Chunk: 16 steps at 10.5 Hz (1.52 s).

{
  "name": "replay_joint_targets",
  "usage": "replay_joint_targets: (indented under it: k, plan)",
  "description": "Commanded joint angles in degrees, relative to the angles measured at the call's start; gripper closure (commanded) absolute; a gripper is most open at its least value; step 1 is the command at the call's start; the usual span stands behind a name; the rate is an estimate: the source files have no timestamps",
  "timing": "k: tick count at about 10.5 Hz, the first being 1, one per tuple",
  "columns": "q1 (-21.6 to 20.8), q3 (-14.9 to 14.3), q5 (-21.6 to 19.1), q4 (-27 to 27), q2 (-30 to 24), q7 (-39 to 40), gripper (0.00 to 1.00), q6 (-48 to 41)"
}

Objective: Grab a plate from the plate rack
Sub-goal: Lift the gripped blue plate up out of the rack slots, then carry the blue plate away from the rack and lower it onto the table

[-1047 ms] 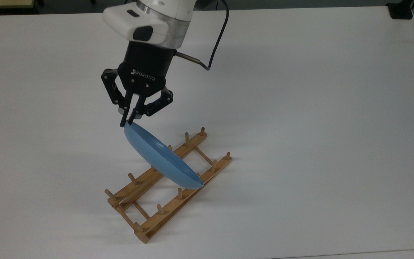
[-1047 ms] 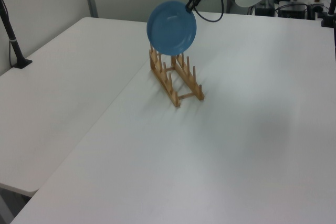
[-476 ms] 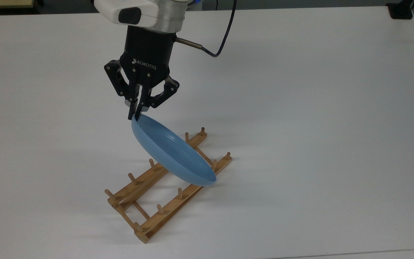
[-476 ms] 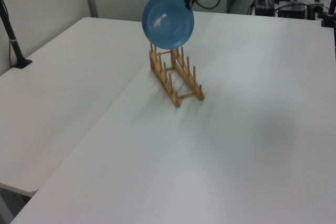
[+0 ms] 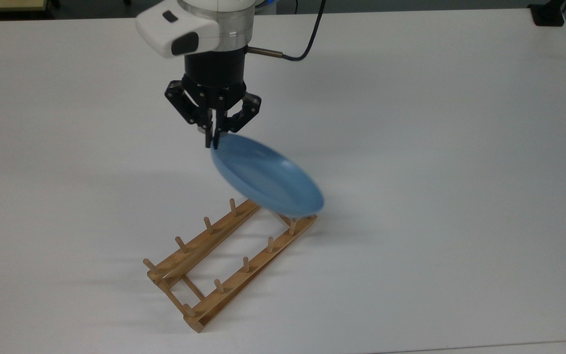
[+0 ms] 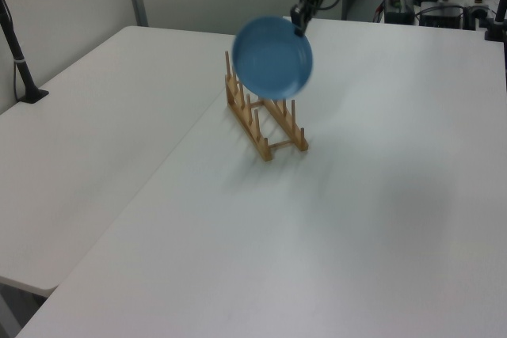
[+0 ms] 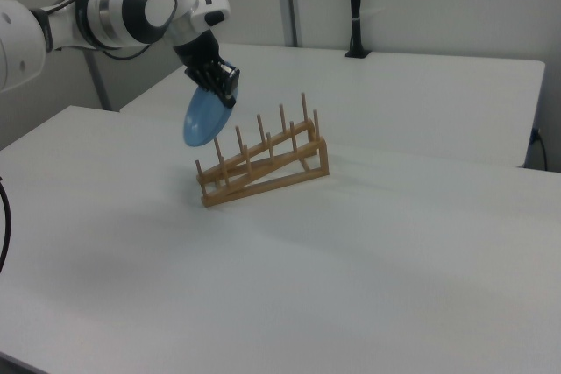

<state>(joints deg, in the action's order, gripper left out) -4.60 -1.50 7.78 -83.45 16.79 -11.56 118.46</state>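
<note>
aloft, plate [image 5: 268,179] (hand-pinched [image 5: 213,143])

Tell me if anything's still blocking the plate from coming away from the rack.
Nothing visible does. The gripper is shut on the plate at its rim, and the plate hangs tilted above the far end of the plate rack, looking clear of the pegs in the right view.
</note>
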Motion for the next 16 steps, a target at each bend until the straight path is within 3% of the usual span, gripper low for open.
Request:
replay_joint_targets:
  k: [1, 3, 4, 7, 12, 16]
  plan:
    - [-0.06, -0.52, -7.07, -0.31, -1.14, 19.23, 1.0, -10.67]
    - [-0.06, -0.52, -6.99, -0.66, -0.8, 33.71, 1.0, -19.01]
    - [-0.06, -0.6, -6.47, -1.19, -0.18, 45.28, 1.0, -25.93]
    - [-0.06, -0.61, -6.11, -4.09, 1.31, 57.32, 1.0, -31.0]
    - [0.03, -0.61, -2.43, -5.24, 9.12, 59.98, 1.0, -31.72]
    - [1.34, -0.61, -2.24, -5.24, 13.26, 59.9, 1.0, -27.68]
